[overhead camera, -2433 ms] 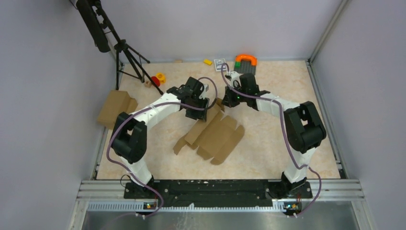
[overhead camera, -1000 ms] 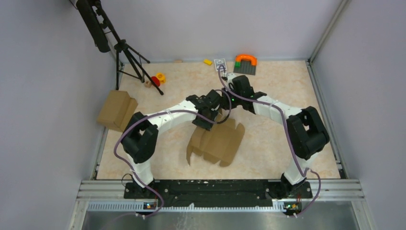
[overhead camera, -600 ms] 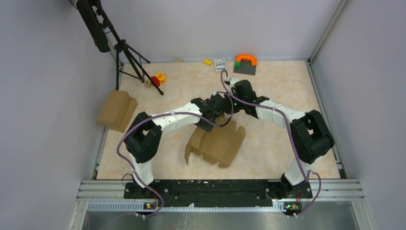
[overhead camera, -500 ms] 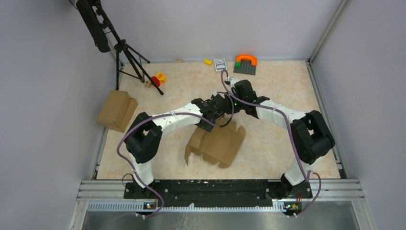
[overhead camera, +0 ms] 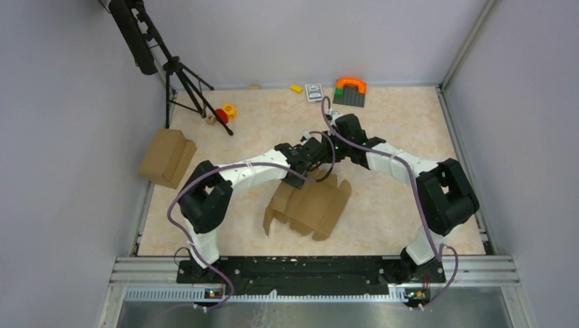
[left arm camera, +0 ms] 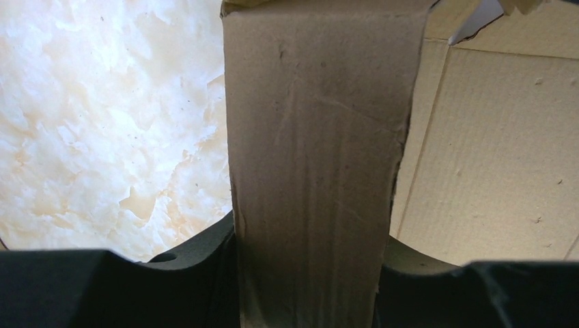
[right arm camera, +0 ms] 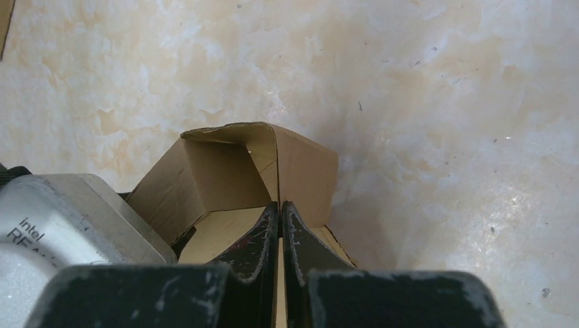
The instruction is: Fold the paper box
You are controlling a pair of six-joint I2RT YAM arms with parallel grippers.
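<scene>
Top view: the paper box (overhead camera: 311, 205) lies on the table (overhead camera: 410, 123) just on the 6 o'clock side of centre. It is mostly a flat brown sheet, with some flaps lifted along its 9 and 12 o'clock edges. Both arms reach in and meet over the 12 o'clock edge.

Left gripper (overhead camera: 305, 168): in the left wrist view a long cardboard strip of the paper box (left arm camera: 314, 171) runs straight up between the fingers (left arm camera: 75, 287). The black finger bodies sit against both its long edges. I read this as a grasp on the strip, but the contact lines are in shadow, so I mark it probable.

Right gripper (overhead camera: 326, 154): clenched. In the right wrist view the gripper (right arm camera: 280, 205) has its tips pressed together with the thin edge of a raised cardboard flap between them. They point at a raised, folded corner of the paper box (right arm camera: 232, 171).

Elsewhere:
- A bulkier brown carton (overhead camera: 167, 156) sits at the 9 o'clock edge.
- A black tripod (overhead camera: 181, 82) stands at about 10 o'clock.
- An orange-and-green toy (overhead camera: 350, 90), a small card (overhead camera: 313, 91) and a yellow block (overhead camera: 296, 88) lie along the 12 o'clock edge, well apart from the box.
</scene>
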